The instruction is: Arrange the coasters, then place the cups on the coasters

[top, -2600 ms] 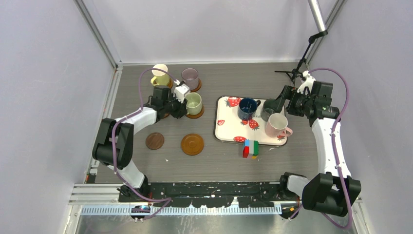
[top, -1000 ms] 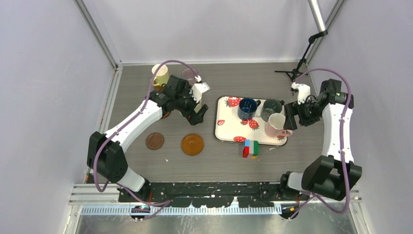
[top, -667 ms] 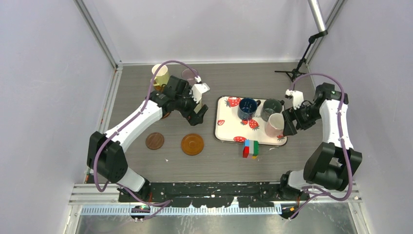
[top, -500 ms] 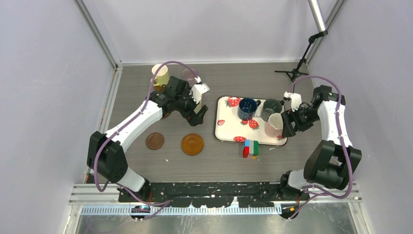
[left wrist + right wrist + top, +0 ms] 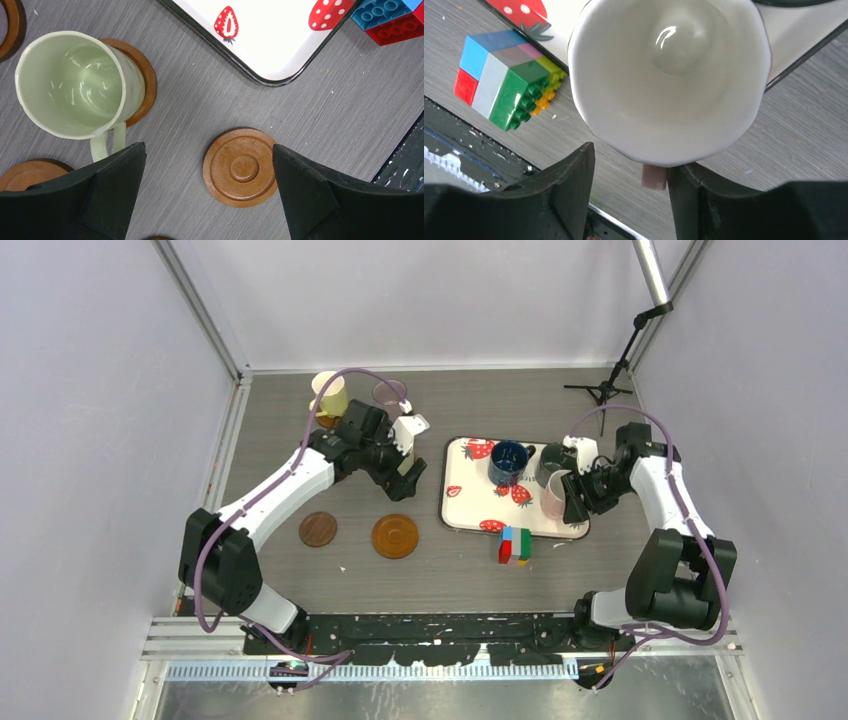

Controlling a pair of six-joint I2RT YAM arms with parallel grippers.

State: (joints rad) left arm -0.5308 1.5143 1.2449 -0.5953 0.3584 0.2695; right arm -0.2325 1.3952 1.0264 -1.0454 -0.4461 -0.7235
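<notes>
The pink cup [image 5: 669, 75] stands at the near right corner of the strawberry tray [image 5: 470, 502]. My right gripper [image 5: 631, 162] reaches it from the right. Its handle [image 5: 654, 177] lies between the jaws, against the right finger [image 5: 704, 200], with a gap to the left one. The dark blue cup [image 5: 508, 462] and grey cup [image 5: 553, 460] stand on the tray behind. My left gripper [image 5: 207, 150] hangs wide open and empty above a bare coaster [image 5: 242, 167], next to the light green cup [image 5: 75, 82] on its coaster [image 5: 145, 80]. The yellow cup [image 5: 328, 395] and mauve cup [image 5: 388, 392] stand far left.
A darker coaster [image 5: 318, 529] and a brown one [image 5: 395, 536] lie bare at the near left. The multicoloured block toy [image 5: 515, 545] sits just in front of the tray. A thin black stand [image 5: 605, 390] is at the far right. Walls close the sides.
My right gripper has moved down to the pink cup and its jaws have narrowed round the handle. The left gripper has let go of the green cup and risen, then held still.
</notes>
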